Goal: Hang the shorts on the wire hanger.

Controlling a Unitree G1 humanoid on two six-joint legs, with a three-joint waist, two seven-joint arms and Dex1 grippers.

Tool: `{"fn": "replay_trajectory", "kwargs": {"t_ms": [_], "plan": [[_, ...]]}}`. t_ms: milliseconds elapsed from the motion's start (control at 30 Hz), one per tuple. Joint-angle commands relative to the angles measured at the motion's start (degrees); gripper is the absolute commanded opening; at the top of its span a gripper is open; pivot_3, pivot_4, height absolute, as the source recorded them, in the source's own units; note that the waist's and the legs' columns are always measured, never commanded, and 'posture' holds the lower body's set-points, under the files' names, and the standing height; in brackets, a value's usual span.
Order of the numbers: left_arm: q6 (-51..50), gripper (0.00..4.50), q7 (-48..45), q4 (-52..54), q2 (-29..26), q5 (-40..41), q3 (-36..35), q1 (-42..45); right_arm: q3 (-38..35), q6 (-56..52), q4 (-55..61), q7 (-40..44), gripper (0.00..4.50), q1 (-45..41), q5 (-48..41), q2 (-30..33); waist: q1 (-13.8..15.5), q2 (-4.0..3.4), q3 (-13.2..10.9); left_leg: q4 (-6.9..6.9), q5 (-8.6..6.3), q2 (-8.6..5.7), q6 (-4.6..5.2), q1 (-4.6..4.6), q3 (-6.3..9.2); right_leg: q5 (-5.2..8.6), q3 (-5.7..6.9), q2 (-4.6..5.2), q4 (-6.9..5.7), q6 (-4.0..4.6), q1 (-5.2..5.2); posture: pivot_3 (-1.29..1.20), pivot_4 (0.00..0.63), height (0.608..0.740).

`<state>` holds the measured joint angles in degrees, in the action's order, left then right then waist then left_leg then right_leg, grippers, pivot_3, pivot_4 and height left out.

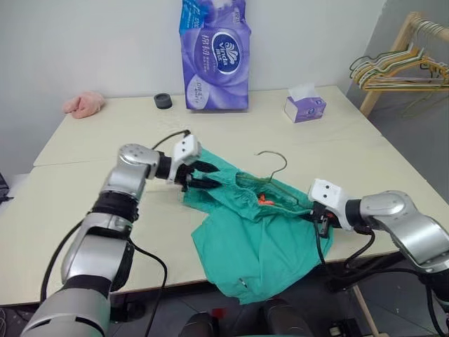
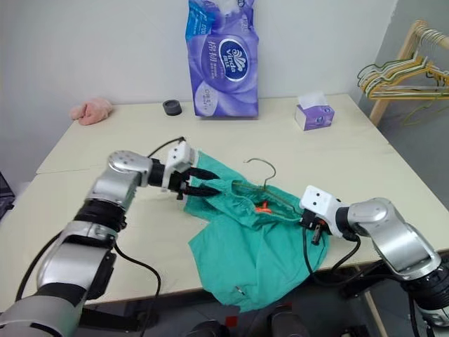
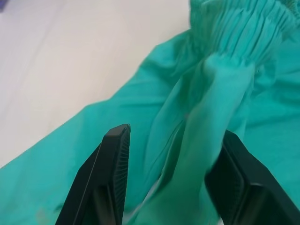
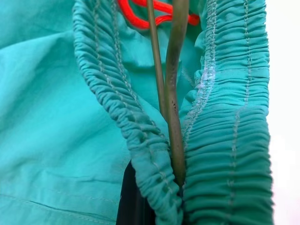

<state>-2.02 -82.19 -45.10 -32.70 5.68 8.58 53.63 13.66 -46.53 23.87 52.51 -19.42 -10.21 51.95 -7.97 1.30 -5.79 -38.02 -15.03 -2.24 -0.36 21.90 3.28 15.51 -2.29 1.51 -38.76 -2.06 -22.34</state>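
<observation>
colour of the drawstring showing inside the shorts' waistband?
Orange-red drawstring, beside the wire hanger inside the shorts; clearest in the right wrist view.

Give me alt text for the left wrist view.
The left claw stands open around a raised fold of the teal shorts. Their gathered waistband lies just beyond, and the pale table shows to one side.

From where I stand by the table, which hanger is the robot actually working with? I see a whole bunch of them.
Look at the pale table, near its front edge, where the teal-green shorts lie between the two arms. The wire hanger sits in their waistband, its curved hook poking out toward the wall. It is one bare olive-brown wire, unlike the pastel hangers bunched on the wooden rack at the far right.
</observation>
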Motion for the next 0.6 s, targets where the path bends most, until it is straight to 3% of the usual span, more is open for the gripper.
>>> {"fn": "replay_trajectory", "kwargs": {"t_ms": [33, 233, 600], "plan": [[0.5, 2.44, -1.6, -1.9, -1.3, 0.4, -1.2, 2.3, -3.9, 0.7, 3.1, 1.6, 0.00, 0.4, -1.3, 2.9, 0.0, 0.00, 0.0, 0.00, 0.00, -0.01, 0.00, 0.00, 0.00, 0.00, -0.01, 0.02, 0.00, 0.00, 0.00, -0.20, 0.058, 0.740], [-2.1, 2.44, -6.9, 0.1, -1.5, 0.9, 0.0, 0.2, -8.3, -0.5, 6.7, 5.6, 0.00, 1.9, -5.2, 8.6, -0.1, 0.00, 0.0, 0.00, 0.00, -0.01, 0.00, 0.01, -0.01, 0.06, 0.00, 0.04, -0.01, -0.10, -0.01, -0.21, 0.054, 0.740], [-3.8, 2.44, -6.2, 4.2, 0.1, 0.1, 0.0, -2.7, -11.0, 0.9, 8.1, 7.7, 0.00, 4.7, -6.9, 13.5, 0.0, -0.02, 0.0, -0.01, -0.01, -0.01, 0.00, 0.01, -0.02, 0.06, -0.02, 0.06, -0.02, -0.10, -0.01, -0.22, 0.048, 0.740]]}}
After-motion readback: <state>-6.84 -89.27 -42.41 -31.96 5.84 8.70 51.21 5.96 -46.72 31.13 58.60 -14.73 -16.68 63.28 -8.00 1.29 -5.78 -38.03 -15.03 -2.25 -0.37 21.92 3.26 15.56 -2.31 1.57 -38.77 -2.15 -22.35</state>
